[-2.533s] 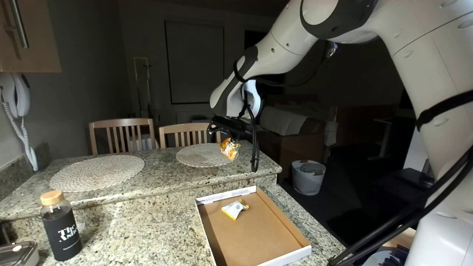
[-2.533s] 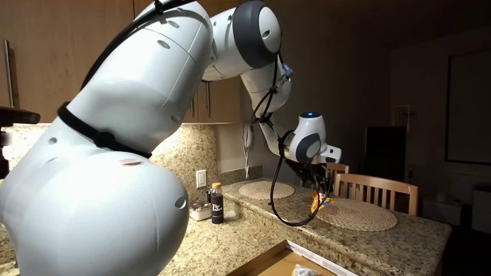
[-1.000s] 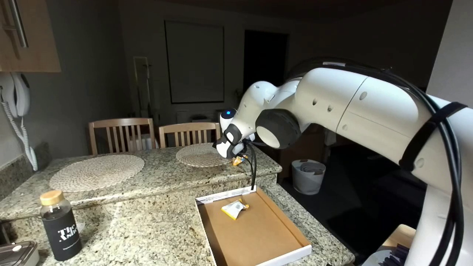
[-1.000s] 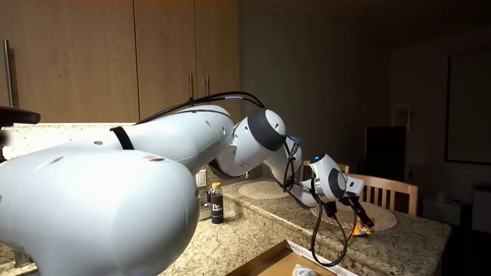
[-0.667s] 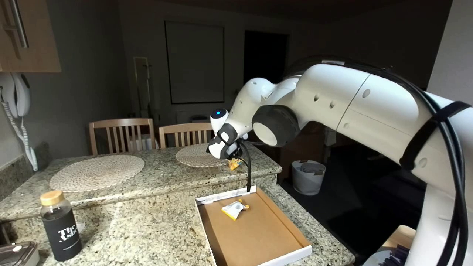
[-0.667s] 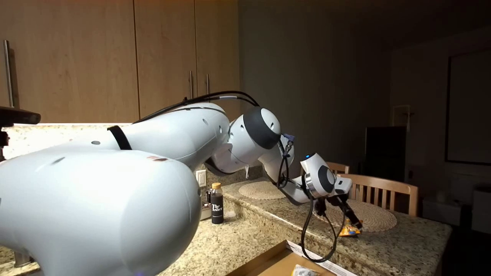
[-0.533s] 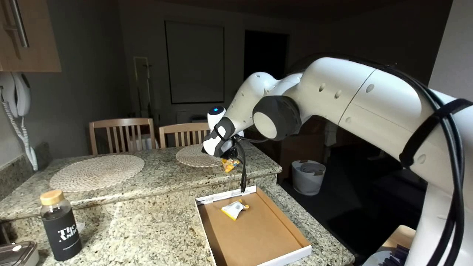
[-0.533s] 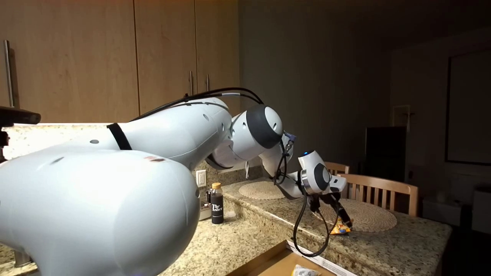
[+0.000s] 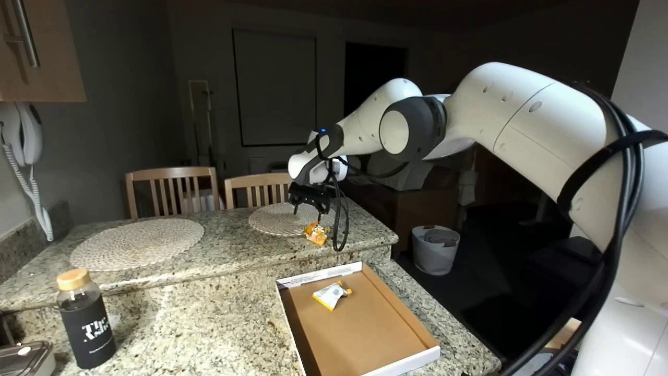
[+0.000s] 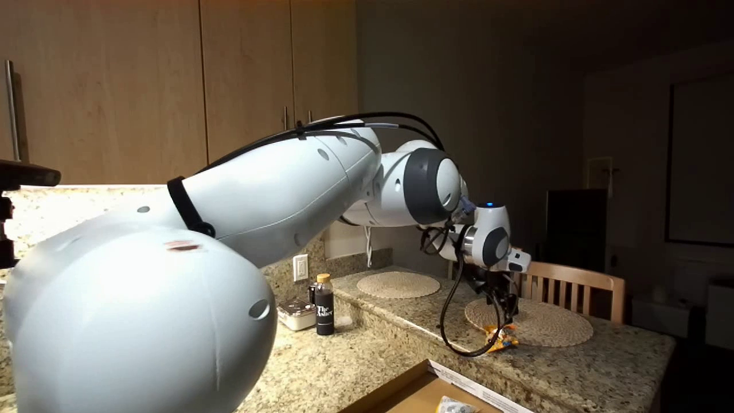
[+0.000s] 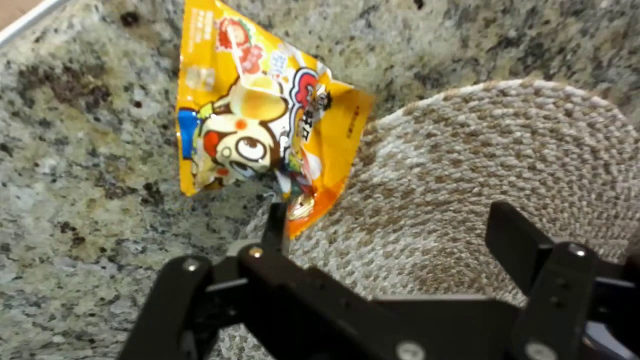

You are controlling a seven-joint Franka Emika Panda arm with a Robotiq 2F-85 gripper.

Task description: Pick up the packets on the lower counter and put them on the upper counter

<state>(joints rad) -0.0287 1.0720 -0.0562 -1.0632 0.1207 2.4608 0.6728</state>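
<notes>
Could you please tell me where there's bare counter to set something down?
On the lower counter, between the bottle and the tray; on the upper counter, between the two placemats. It's crowded at the placemat beneath the open gripper, where the orange packet lies at the mat's edge; the white packet occupies part of the tray.

Home kitchen: speckled beige-grey granite lower surface [image 9: 219, 334], raised granite upper surface [image 9: 224, 237], flat light-wood cabinets [image 10: 114, 86], white corded wall phone [image 9: 32, 138], round woven pale placemats [image 9: 138, 243], slatted light-brown wooden chairs [image 9: 169, 174].
</notes>
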